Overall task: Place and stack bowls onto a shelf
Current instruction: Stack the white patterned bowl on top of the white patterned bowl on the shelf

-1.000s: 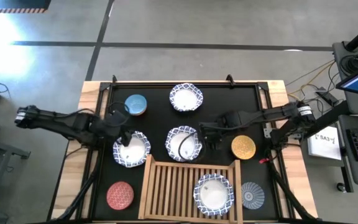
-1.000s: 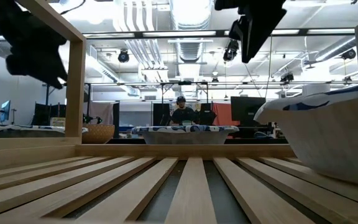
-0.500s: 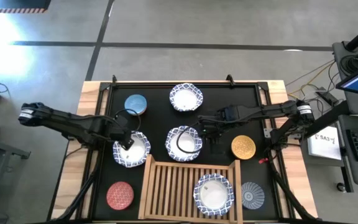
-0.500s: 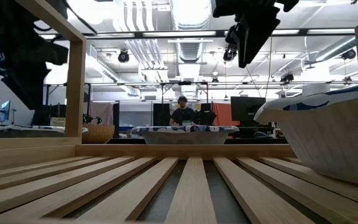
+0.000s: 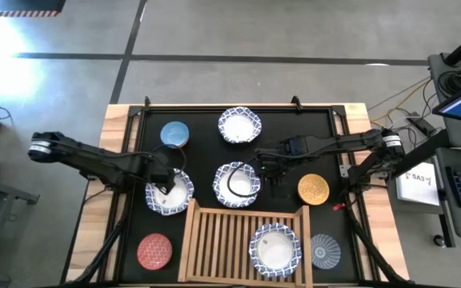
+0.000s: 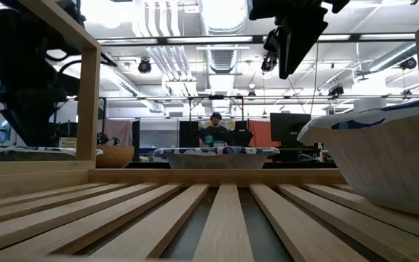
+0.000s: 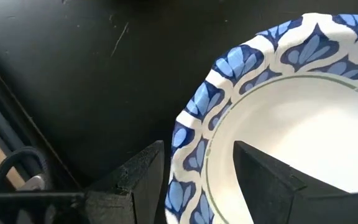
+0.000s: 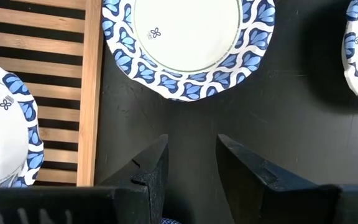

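My left gripper (image 5: 161, 181) (image 7: 197, 177) is open over the left white bowl (image 5: 170, 193). One finger (image 7: 135, 180) stands outside its blue-patterned rim (image 7: 188, 152), the other (image 7: 266, 180) inside; I see no touch. My right gripper (image 5: 272, 173) (image 8: 188, 165) hangs open above the black mat, between the centre white bowl (image 5: 236, 182) (image 8: 188, 43) and the yellow bowl (image 5: 313, 189). The wooden shelf (image 5: 218, 240) (image 6: 217, 211) holds one white bowl (image 5: 275, 248) (image 6: 391, 160) on its right half. A fourth white bowl (image 5: 239, 125) and the blue bowl (image 5: 174, 134) sit on the mat's far part.
The red bowl (image 5: 154, 250) lies left of the shelf and the grey-blue bowl (image 5: 325, 250) right of it. The shelf's left half shows bare slats. The black mat (image 5: 202, 152) has a raised frame around it. A person (image 6: 213, 131) stands far off in the room.
My left gripper has moved down and toward the near edge onto the left white bowl's rim. My right gripper has drawn slightly away from the centre white bowl, toward the far right. No bowl has moved.
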Robot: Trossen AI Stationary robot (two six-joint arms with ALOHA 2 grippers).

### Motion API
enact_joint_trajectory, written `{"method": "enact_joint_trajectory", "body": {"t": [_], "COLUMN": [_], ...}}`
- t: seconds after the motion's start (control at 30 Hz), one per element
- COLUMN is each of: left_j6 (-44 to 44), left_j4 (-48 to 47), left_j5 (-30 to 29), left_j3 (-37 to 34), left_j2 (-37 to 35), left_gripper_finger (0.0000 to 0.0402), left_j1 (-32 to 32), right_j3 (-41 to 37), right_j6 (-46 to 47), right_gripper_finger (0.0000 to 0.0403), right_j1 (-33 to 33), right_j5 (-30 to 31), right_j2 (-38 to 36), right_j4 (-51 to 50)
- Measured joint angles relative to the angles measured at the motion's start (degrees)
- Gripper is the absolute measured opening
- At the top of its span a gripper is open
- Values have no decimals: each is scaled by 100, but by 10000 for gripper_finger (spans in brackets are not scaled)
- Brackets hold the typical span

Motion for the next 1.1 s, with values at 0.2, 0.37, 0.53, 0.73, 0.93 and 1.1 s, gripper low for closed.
{"method": "enact_joint_trajectory", "body": {"t": [0.2, 0.37, 0.53, 0.73, 0.93, 1.1], "left_j6": [2, -59, -107, -5, 54, 84], "left_j4": [691, 988, 1125, 1158, 1113, 936], "left_j5": [-4, -11, -41, -18, -24, -323], "left_j3": [-254, -338, -334, -192, 20, 314], "left_j2": [206, 523, 866, 951, 604, 253], "left_gripper_finger": [176, 158, 103, 15, 6, 2], "left_j1": [0, 0, 0, -2, 0, 0], "right_j3": [0, 0, 0, 0, 0, 0], "right_j6": [0, 7, 7, 7, 205, 352], "right_gripper_finger": [123, 123, 123, 123, 123, 123], "right_j1": [0, 0, 0, 0, 0, 0], "right_j5": [0, 0, 0, 0, 3, 5], "right_j2": [0, 0, 0, 0, 0, 0], "right_j4": [24, 33, 35, 44, 66, 175]}}
